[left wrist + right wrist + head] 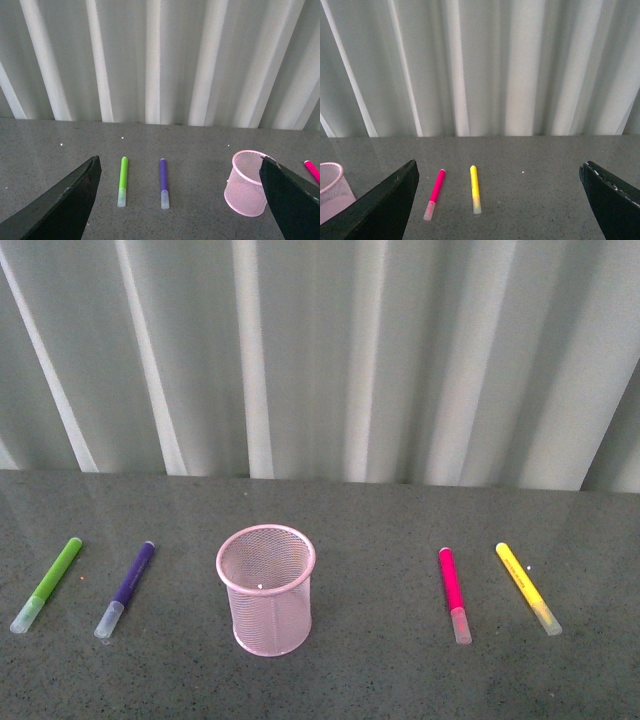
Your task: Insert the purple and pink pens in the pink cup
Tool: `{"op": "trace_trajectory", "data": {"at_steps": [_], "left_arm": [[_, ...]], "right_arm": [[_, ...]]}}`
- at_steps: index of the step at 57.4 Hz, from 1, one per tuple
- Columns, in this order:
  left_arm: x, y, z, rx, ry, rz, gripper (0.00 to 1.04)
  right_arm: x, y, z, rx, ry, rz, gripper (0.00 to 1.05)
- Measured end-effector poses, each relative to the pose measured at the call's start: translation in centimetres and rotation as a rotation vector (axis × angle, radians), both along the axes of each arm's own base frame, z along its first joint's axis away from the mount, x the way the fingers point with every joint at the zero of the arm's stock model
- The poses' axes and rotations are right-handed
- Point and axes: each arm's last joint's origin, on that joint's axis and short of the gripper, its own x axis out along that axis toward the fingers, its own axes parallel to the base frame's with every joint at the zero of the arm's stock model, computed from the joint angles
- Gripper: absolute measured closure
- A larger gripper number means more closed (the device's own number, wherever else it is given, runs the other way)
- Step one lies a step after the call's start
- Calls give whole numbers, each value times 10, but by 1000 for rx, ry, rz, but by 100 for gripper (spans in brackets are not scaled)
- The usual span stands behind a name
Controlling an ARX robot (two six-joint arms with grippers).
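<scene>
Nearest the left wrist camera, the black, wedge-shaped fingers (60,205) of the left gripper (180,162) stand spread wide, with nothing between them. The right gripper (499,164) shows the same wide gap between its black fingers (380,207) and likewise grips nothing. Neither arm appears in the front view.

On the dark grey speckled tabletop (380,530), the round pale-pink wire-mesh cup (270,625) stands upright near the middle, its solid rim uppermost. To its left lies the slim purple pen (127,588), translucent cap toward the robot, barrel angled away and slightly to the right. Further left, well apart from the cup, lies a lime-green marker (48,582) at a like angle. To the right of the cup lies the slim magenta-pink pen (453,590), pale cap also nearest, and further right a yellow marker (527,586). Both pens rest flat on the tabletop, apart from the cup and from the neighbouring markers. At the far edge of the tabletop hangs a white pleated curtain (320,350).
</scene>
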Motion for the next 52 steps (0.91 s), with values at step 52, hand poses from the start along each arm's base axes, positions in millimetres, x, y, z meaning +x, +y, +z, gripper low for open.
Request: {"op": "trace_trajectory", "data": {"at_steps": [52], "left_arm": [[0,0,0,0,0,0,7]], "right_arm": [[0,0,0,0,0,0,7]]}}
